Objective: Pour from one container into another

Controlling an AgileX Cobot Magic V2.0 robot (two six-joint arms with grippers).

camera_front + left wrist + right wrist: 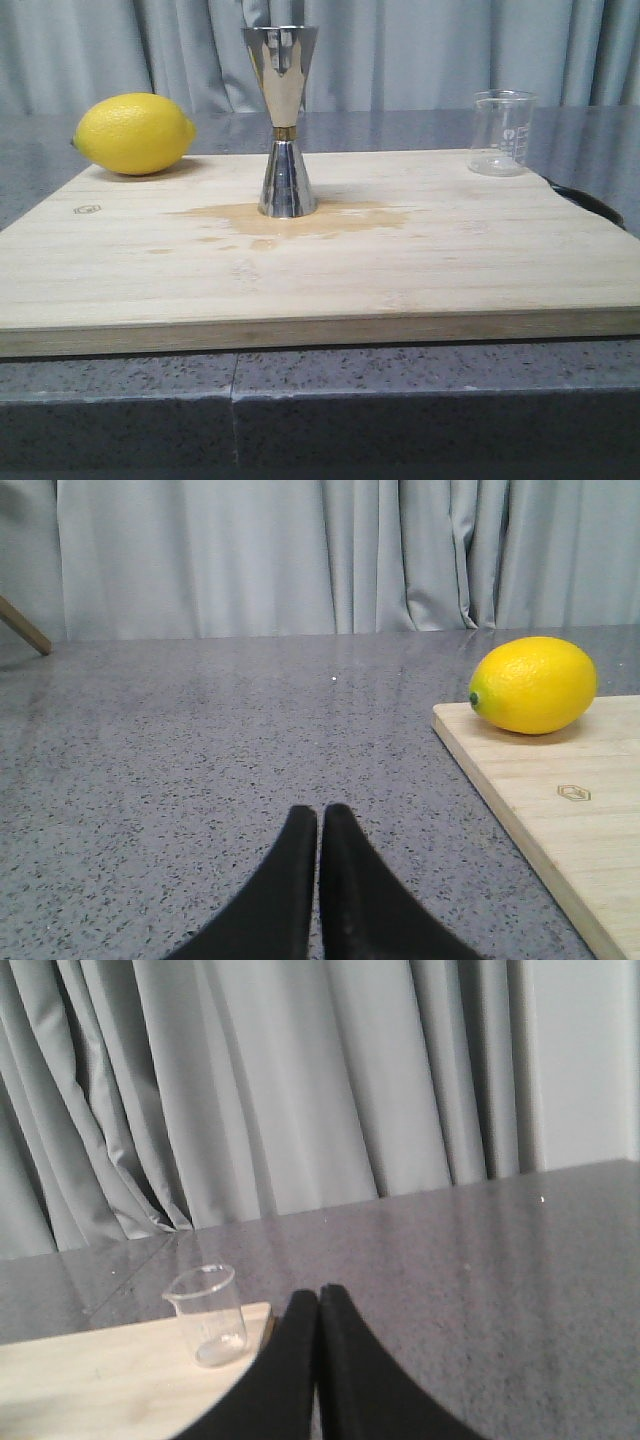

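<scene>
A small clear glass beaker [502, 133] with white scale marks stands upright at the far right corner of the wooden board [420, 270]. The right wrist view shows the beaker [207, 1314] on the board's corner, apart from my right gripper [318, 1293], which is shut and empty over the counter beside the board. A shiny metal jigger [284, 118] stands upright mid-board in a wet stain. My left gripper [318, 812] is shut and empty over the grey counter, off the board's left edge. Neither gripper shows in the front view.
A yellow lemon [134, 133] rests at the board's far left corner; the left wrist view has the lemon [534, 684] too. A brownish spill [330, 220] spreads around the jigger's base. Grey speckled counter [200, 770] surrounds the board, with curtains behind.
</scene>
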